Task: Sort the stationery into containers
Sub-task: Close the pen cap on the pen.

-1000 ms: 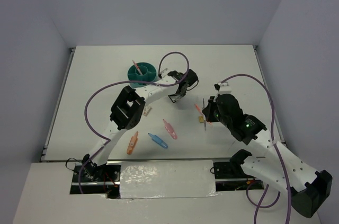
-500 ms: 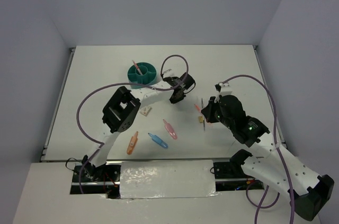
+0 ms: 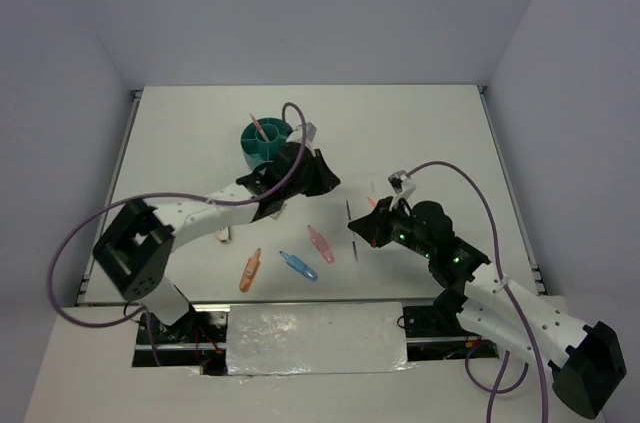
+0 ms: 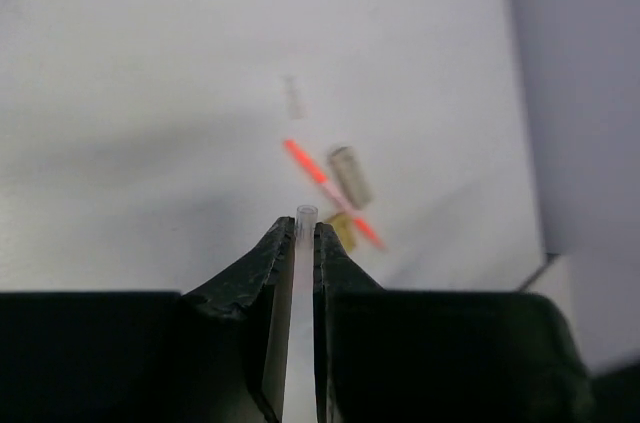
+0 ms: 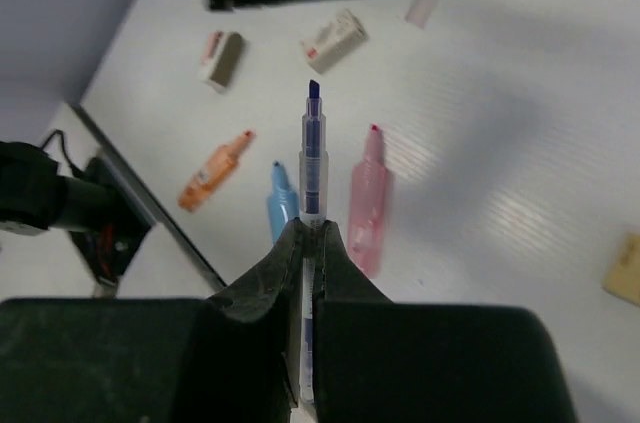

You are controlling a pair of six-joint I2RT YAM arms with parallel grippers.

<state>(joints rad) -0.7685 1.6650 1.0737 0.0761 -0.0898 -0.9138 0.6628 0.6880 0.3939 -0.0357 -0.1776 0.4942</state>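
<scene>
Now: left gripper (image 4: 306, 230) has its jaws pinched almost together on a thin pale pen (image 4: 306, 215); the pen's blunt end pokes just past the fingertips. Ahead of this gripper on the table (image 4: 150, 63): a salmon pen (image 4: 322, 176) lying slantwise, and a short grey cylinder (image 4: 350, 175) against it (blurred, cannot tell if touching or crossing). A tan eraser (image 4: 343, 231) lies just nearer. In the top view the teal organiser cup (image 3: 265, 140) sits close behind the gripper's wrist, with a pink pen (image 3: 257, 126) standing in it.

Right gripper (image 5: 312, 230) has its jaws closed on a clear-barrelled blue-tipped pen (image 5: 313, 143), tip pointing away from the wrist. Below and beyond its fingers: pink marker (image 5: 368, 198) just right, blue marker (image 5: 282, 201) just left, orange marker (image 5: 213, 171) farther left. A white eraser (image 5: 333, 35) and a second eraser (image 5: 222, 55) lie farther out.
</scene>
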